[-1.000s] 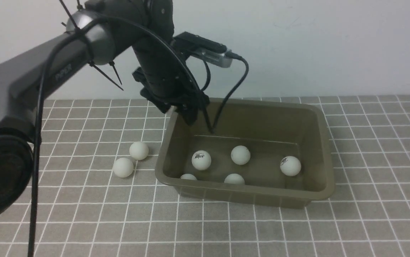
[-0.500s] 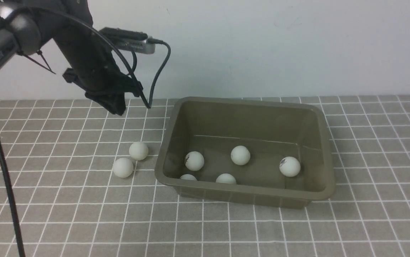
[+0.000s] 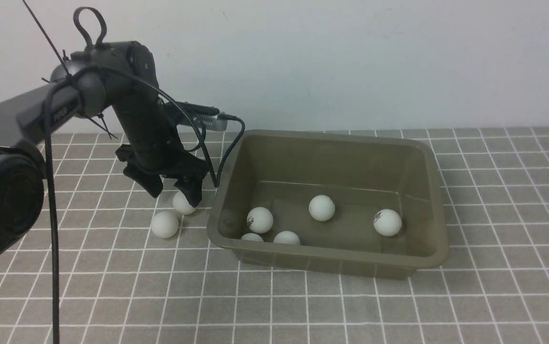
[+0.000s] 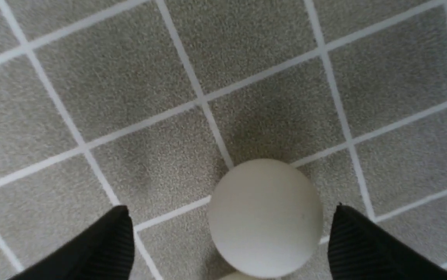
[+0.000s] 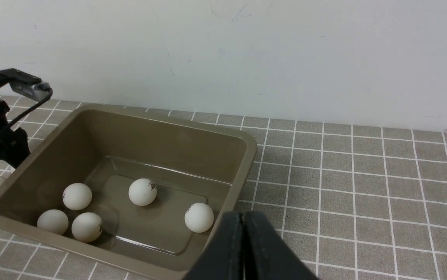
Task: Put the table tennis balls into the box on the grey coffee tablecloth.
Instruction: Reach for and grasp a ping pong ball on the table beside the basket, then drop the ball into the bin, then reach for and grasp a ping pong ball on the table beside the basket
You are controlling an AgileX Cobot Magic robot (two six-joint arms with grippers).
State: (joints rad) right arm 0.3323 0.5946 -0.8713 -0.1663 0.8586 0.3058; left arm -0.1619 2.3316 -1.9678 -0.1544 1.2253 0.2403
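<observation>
Two white table tennis balls lie on the grey coffee tablecloth [image 3: 303,306] left of the box [image 3: 439,191]. My left gripper [image 3: 173,195] is open and low over the farther ball [image 3: 182,205], one finger on each side of it. In the left wrist view that ball [image 4: 265,216] sits between the black fingertips [image 4: 110,241], nearer one of them, with no touch showing. The nearer ball [image 3: 165,224] lies free. Several balls rest inside the olive-grey box, one of them [image 3: 322,208] near its middle. My right gripper [image 5: 243,217] is shut and empty, above the cloth by the box [image 5: 252,146].
The left arm's cable [image 3: 224,153] hangs close to the box's left wall. A white wall stands behind the cloth. Open cloth stretches in front of the box and to its right.
My left arm swung left from above the box, then came down over the farther ball on the cloth with its jaws spread. Two balls in the box rolled slightly.
</observation>
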